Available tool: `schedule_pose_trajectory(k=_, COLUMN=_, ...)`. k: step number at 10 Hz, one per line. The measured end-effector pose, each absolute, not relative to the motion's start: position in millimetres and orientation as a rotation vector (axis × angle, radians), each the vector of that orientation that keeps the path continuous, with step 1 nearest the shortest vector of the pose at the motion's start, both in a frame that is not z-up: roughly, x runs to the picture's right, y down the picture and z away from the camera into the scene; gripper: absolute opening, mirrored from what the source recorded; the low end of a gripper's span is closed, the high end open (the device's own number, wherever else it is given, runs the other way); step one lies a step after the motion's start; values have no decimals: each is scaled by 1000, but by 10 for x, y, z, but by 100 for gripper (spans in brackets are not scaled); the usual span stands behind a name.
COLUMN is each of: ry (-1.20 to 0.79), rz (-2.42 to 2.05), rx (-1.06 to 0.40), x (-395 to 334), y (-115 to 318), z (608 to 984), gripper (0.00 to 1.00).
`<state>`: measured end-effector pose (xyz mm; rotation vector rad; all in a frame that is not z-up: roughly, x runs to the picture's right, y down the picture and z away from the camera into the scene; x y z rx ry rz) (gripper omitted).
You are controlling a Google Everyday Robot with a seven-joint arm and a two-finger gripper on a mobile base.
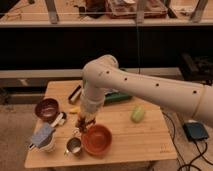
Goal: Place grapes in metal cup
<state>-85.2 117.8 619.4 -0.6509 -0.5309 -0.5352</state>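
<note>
My gripper point(83, 123) hangs well above the wooden table point(135, 140), just left of the orange bowl point(98, 140). It is shut on the grapes point(82, 125), a small dark bunch at its tip. The metal cup point(74, 146), small and shiny, stands at the table's front, just below and slightly left of the gripper, touching the orange bowl's left side. The grapes are above and a little behind the cup, not in it. The round orange fruit is hidden behind the gripper.
A dark purple bowl point(47, 108) sits at the left. A white mug point(45, 142) holding a grey-blue item is at the front left. A pale green lump point(137, 114) lies right of the arm. A green tray point(118, 97) is behind the arm.
</note>
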Motion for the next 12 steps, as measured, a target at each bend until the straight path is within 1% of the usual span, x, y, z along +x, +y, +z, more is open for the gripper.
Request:
schedule_pose_trajectory(k=3, ry=-574, rz=-590, rx=-686, x=-974, y=1382, z=6079, gripper=0)
schedule_pose_trajectory(k=5, ry=-590, rz=-661, rx=-716, x=-1191, y=1576, z=6048, gripper=0)
schedule_pose_trajectory(k=11, ry=-618, rz=-683, rx=-800, x=-1362, y=2055, z=6297, gripper=0)
schedule_pose_trajectory(k=12, ry=-622, rz=-679, rx=-807, x=-1373, y=2075, z=6311, gripper=0)
